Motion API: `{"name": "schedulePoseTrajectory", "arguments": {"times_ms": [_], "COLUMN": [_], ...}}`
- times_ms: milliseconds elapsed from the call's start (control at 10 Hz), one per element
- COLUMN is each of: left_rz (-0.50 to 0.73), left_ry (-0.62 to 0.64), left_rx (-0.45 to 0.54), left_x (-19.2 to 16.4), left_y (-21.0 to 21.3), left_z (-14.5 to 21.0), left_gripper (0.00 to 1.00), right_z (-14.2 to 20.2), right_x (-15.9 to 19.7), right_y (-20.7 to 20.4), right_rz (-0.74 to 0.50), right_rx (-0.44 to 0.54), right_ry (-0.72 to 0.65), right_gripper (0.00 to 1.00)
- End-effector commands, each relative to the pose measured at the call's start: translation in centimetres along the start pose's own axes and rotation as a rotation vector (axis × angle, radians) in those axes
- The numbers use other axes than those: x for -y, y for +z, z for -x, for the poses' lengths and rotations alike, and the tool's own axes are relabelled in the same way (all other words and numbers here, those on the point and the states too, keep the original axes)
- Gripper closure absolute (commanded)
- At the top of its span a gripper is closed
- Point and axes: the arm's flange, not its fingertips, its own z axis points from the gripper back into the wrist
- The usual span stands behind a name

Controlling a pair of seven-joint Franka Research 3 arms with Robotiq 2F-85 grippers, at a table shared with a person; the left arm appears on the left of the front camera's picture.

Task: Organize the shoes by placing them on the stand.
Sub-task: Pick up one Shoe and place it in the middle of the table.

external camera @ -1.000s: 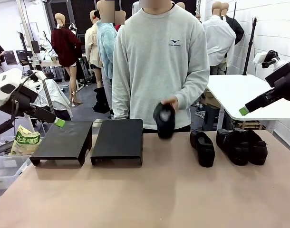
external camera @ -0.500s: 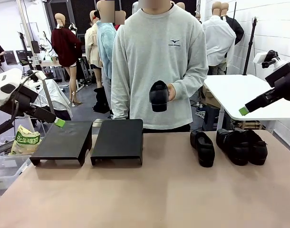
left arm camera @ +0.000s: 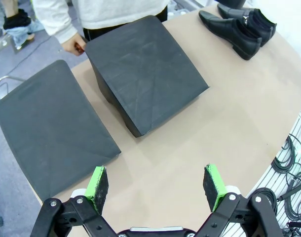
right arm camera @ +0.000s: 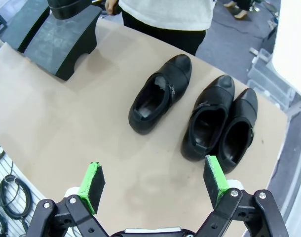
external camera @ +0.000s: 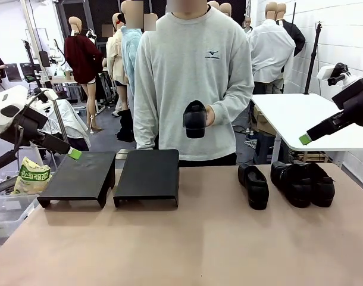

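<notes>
Lifted chest-high, one glossy black leather shoe (external camera: 194, 119) sits in the person's hand (external camera: 209, 115). Three more shoes (external camera: 253, 186) (external camera: 291, 183) (external camera: 319, 183) and two flat black stands (external camera: 79, 174) (external camera: 148, 173) line the tabletop's (external camera: 199, 244) far edge; left gripper (left arm camera: 156, 182) and right gripper (right arm camera: 153, 182) gape wide.

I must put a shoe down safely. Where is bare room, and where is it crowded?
Bare: both tops, left stand and right stand; the table near the robot; the gap between right stand and lone shoe. Crowded: far right, two shoes touching.
</notes>
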Motion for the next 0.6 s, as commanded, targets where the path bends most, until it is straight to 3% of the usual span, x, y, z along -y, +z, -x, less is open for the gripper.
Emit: {"name": "schedulePoseTrajectory", "arguments": {"times_ms": [0,500], "left_rz": [0.007,0.007], "left_ry": [0.004,0.004], "left_rx": [0.009,0.009], "left_x": [-0.12,-0.12], "left_y": [0.01,0.01], "left_z": [0.00,0.00], "left_gripper": [0.00,0.00], "right_z": [-0.01,-0.01], "right_x": [-0.07,-0.07], "right_y": [-0.14,-0.14], "right_rz": [-0.002,-0.002], "right_rx": [-0.005,-0.005], "right_ry": [-0.011,-0.011], "right_gripper": [0.00,0.00]}}
